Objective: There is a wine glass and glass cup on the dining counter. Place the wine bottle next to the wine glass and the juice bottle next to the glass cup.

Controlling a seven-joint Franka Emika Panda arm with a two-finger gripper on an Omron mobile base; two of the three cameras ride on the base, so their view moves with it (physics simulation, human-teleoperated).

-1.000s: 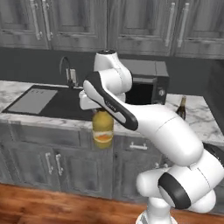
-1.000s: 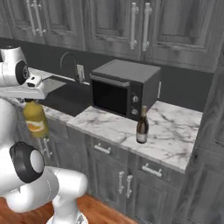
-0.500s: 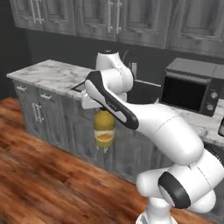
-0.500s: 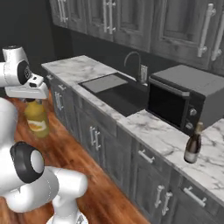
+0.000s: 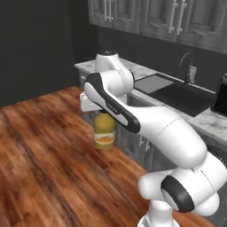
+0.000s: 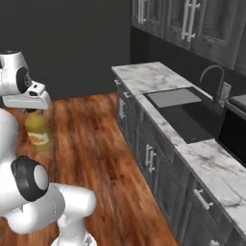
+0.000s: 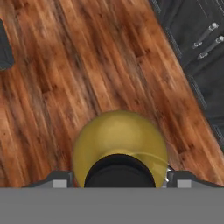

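A: End effector [image 5: 103, 111] status?

B: Clamped on the juice bottle [image 5: 104, 131], gripping at the black cap. Bottle hangs upright under the hand, clear of the wooden floor [image 5: 40, 164]. In the hand view the cap sits between the two finger tips [image 7: 61, 178], yellow shoulders bulging out beyond it.

A: Same from the other side?

B: Yes. Right base view has the juice bottle [image 6: 37, 130] hanging below the white hand, label facing outward, floorboards behind it.

A: Where is it relative to the kitchen run?

B: Out over the open floor, off the front of the marble counter [image 6: 158, 82] with the sink [image 6: 187, 111]. In the left base view the bottle hangs in front of the grey cabinet fronts [image 5: 133, 137], near the counter's corner but not touching anything there.

A: Anything else logged?

B: Faucet [image 6: 214, 79] at the back of the sink. Upper cabinets [image 5: 177, 20] along the dark wall. Dark edge of the microwave [image 6: 234, 132] at the right margin. In the hand view, cabinet doors with bar handles [image 7: 205, 41] run along the upper right corner.
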